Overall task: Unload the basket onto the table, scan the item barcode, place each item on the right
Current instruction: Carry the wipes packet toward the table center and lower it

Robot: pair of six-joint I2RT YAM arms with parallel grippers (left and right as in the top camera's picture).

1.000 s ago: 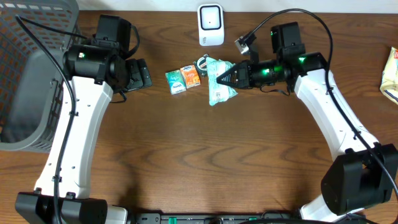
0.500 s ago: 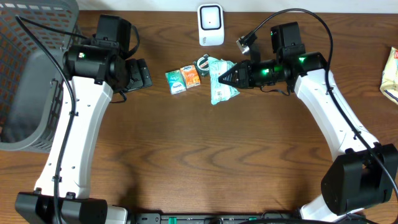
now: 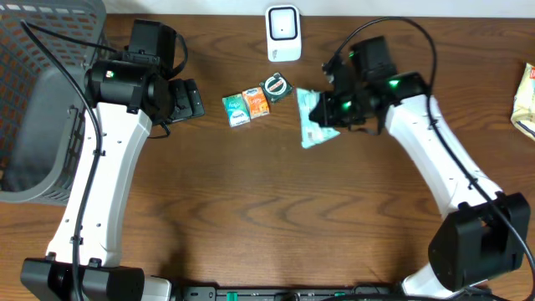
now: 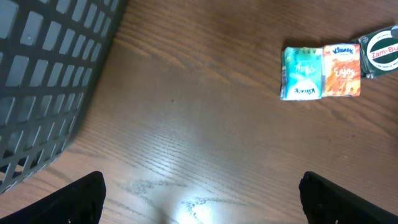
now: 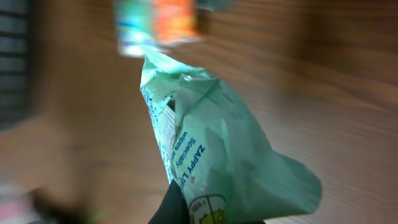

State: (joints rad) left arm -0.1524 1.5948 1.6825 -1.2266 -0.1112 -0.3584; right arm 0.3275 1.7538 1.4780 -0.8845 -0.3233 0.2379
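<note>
Right gripper [image 3: 320,114] is clenched on the green Zappy wipes pack [image 3: 316,125]. Over the last second the wrist swung round and pulled the pack away from the Zam-Buk box [image 3: 273,84]. It now looks lifted, hanging from the fingers, with the right wrist view motion-blurred. I judge the pick done, next is setting the pack down on the table. Left gripper [image 3: 191,100] is spread wide, idle, holding nothing

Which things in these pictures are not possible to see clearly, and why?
- Barcode on the green packet: not visible; right wrist view is blurred, overhead too small.
- Yellow package: cut by overhead's right edge.
- Square box with round label: cut by left wrist view's right edge.
</note>
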